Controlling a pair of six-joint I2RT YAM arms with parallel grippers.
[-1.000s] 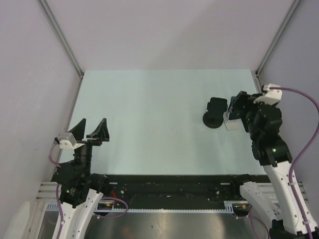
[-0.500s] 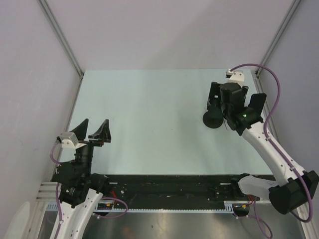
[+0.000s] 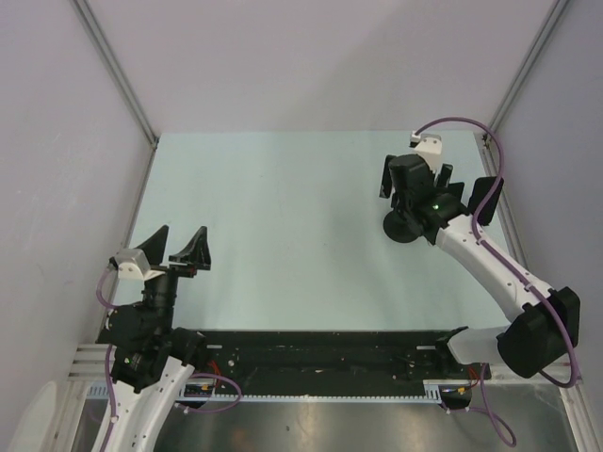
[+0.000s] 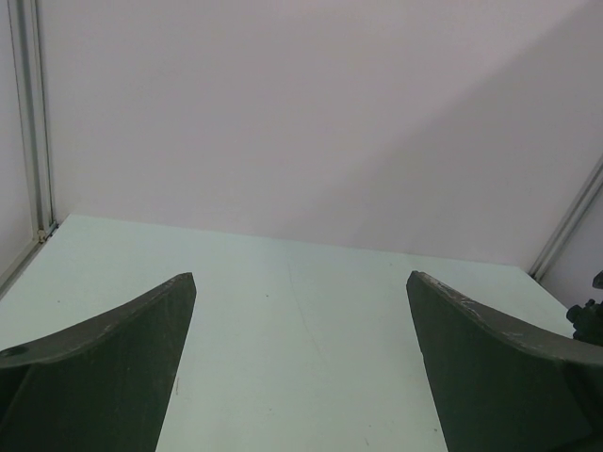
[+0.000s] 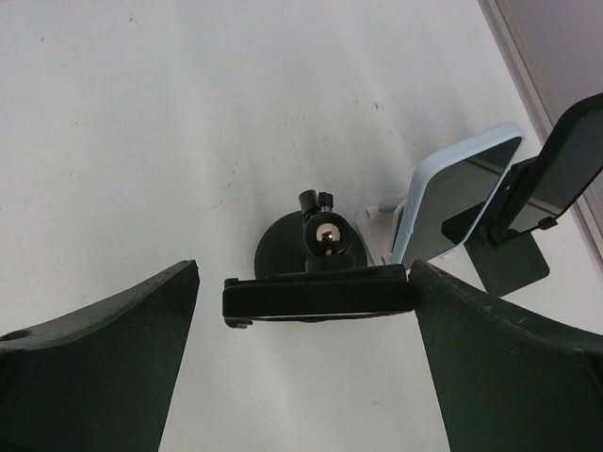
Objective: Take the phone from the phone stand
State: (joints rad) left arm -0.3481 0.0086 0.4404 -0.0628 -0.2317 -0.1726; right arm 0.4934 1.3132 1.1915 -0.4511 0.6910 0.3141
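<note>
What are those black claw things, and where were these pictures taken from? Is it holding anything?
They are the grippers of two robot arms bolted to a pale green table. One picture looks down from above; the other two come from small cameras on the wrists, so each shows its own fingers. The left gripper is open. The right gripper hangs open over a black stand with a round foot. Beside that lean a flat phone with a pale blue rim and a black slab. Nothing is held.

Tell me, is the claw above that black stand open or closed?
Open. In the right wrist view the right gripper has its jaws wide apart, with the black stand between them.
</note>
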